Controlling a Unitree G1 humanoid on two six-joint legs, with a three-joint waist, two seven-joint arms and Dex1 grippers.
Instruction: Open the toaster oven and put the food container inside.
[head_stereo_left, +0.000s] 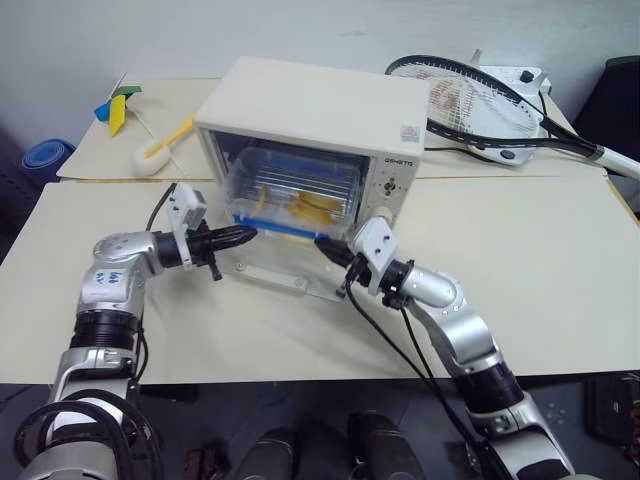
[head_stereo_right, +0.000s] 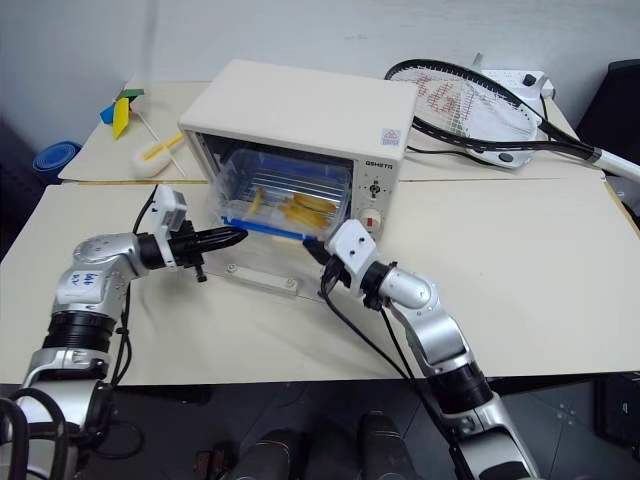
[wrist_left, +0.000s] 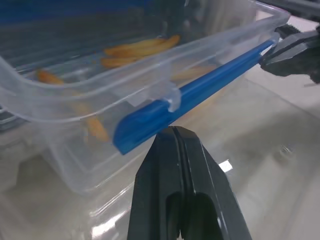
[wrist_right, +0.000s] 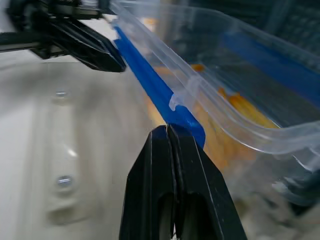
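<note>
Cream-white and boxy, the toaster oven (head_stereo_left: 318, 110) stands on the pale table (head_stereo_left: 540, 260) with its glass door (head_stereo_left: 285, 268) folded down flat in front of the mouth, the white bar handle at its near edge. The food container (head_stereo_left: 290, 195), clear plastic with yellow-orange strips inside, sits in the oven opening on the rack, its blue clip (wrist_left: 192, 97) along the near edge just at the mouth above the lowered door.

The left gripper (head_stereo_left: 243, 236) points level at the left end of that blue clip, black fingers pressed together with nothing between them; in the left wrist view the closed tips sit just beneath the clip's end, whether touching cannot be told. The right gripper (head_stereo_left: 326, 244) points in from the other side at the right end of the same clip, fingers likewise together and empty; the right wrist view shows its tips right at the blue edge.

On the further table behind the oven lie a yellow-handled white brush (head_stereo_left: 158, 148) and a blue-and-yellow pinwheel (head_stereo_left: 115, 108) on the left, and a black tennis racket (head_stereo_left: 480, 105) on the right
</note>
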